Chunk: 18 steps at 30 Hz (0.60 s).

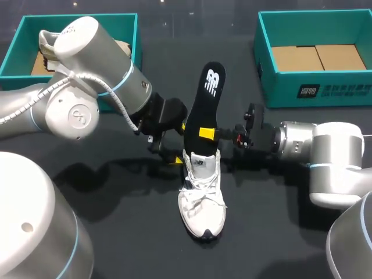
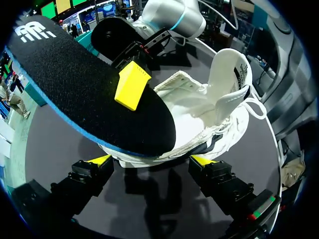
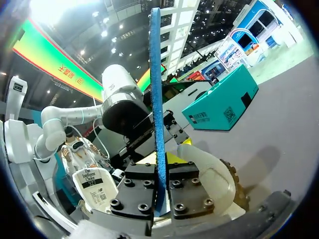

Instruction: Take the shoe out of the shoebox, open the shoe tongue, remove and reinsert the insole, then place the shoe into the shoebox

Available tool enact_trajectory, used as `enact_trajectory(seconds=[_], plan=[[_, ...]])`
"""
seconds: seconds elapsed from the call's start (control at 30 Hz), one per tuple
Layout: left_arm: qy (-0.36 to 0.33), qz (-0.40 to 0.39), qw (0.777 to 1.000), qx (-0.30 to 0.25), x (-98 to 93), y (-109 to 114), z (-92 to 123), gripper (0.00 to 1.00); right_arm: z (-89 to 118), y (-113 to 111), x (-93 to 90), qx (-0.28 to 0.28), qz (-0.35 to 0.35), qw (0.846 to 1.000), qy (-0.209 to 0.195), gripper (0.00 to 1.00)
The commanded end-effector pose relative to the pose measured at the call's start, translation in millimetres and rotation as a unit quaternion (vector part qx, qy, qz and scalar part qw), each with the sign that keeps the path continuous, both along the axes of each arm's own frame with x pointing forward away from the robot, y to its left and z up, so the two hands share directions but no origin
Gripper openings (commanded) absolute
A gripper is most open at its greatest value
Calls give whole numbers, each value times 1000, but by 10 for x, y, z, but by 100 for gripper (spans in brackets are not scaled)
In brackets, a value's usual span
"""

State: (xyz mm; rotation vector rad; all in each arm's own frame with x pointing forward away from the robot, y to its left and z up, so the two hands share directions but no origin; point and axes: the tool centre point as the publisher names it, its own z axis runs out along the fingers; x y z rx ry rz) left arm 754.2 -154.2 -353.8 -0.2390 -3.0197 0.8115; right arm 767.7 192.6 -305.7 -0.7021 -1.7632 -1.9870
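Note:
A white shoe (image 1: pixel 201 200) lies on the dark table, toe toward me. A black insole (image 1: pixel 210 107) with a blue edge stands upright out of its opening. My right gripper (image 1: pixel 208 133) is shut on the insole's middle. In the right wrist view the insole (image 3: pixel 155 89) shows edge-on between the pads of that gripper (image 3: pixel 155 196), with the shoe's heel (image 3: pixel 212 174) beside them. My left gripper (image 1: pixel 172 156) is open at the shoe's heel. In the left wrist view this gripper (image 2: pixel 149 162) has both its fingers on the same side of the shoe (image 2: pixel 199 119), under the insole (image 2: pixel 84 94).
A teal shoebox (image 1: pixel 17 46) at the back left holds another shoe (image 1: pixel 49 47). A second teal shoebox (image 1: pixel 317 90) stands at the back right with only cardboard showing inside. My left arm (image 1: pixel 93 87) stretches across the left half of the table.

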Motion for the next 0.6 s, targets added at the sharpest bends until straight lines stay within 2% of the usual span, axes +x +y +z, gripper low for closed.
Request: enact_trajectory(seconds=[0.03, 0.43, 0.6], plan=[[1, -1, 1000, 0, 6, -7, -8, 100, -33, -14, 33, 0, 10, 1000, 1, 0], [1, -1, 1000, 0, 6, -7, -8, 100, -33, -14, 33, 0, 10, 1000, 1, 0], [1, -1, 1000, 0, 6, -7, -8, 100, -154, -25, -56, 14, 6, 1000, 7, 0]])
